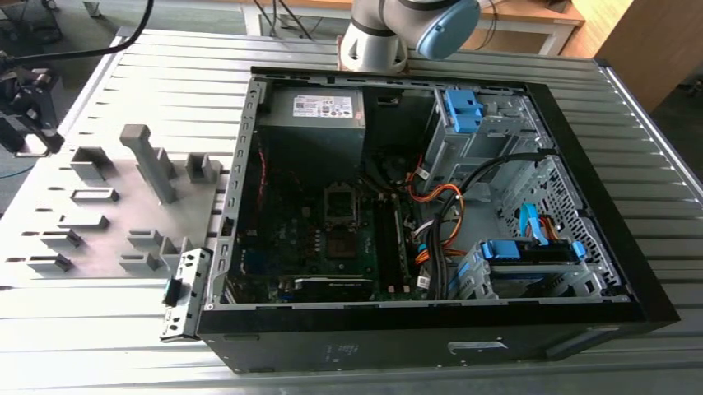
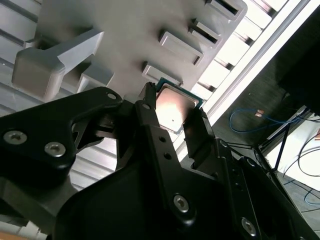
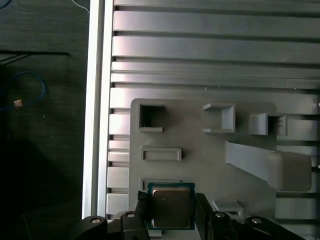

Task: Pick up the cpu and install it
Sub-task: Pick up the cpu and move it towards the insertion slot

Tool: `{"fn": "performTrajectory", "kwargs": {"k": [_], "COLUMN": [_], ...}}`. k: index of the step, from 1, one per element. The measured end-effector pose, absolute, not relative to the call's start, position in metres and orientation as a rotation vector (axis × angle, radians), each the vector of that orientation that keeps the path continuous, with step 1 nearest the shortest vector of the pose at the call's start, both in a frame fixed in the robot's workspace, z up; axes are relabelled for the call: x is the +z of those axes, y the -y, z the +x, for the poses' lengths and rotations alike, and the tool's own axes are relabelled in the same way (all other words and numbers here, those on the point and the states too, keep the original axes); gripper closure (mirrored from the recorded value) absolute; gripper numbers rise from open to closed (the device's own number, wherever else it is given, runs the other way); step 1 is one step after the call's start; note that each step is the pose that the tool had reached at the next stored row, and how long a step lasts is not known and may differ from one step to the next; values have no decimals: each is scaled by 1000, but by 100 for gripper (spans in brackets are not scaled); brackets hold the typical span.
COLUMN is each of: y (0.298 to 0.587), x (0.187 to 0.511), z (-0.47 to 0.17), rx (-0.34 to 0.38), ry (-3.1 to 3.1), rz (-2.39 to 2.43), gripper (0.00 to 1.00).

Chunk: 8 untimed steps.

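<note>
Gripping the cpu (image 3: 170, 206) by its edges, the hand (image 2: 173, 111) hangs over the slotted grey holder plate (image 3: 200, 165).

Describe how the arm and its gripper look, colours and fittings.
In the exterior view the arm is a silvery-grey tube with a pale blue joint cap. In the second wrist view the gripper is matte black, built of angular linked plates with silver screw heads; its fingers are narrow black bars.

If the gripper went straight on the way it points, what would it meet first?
The gripper, shut on the cpu, would likely meet the grey holder plate beyond it first; depth unclear.
</note>
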State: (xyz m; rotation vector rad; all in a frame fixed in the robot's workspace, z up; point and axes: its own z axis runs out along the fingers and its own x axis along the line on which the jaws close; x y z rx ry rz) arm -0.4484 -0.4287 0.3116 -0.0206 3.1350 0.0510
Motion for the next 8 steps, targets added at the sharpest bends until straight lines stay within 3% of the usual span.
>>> {"fn": "performTrajectory", "kwargs": {"k": [8], "y": [429], "x": [328], "z": [-448], "rx": [51], "ry": [-3135], "rz": [-21], "gripper": [53]}}
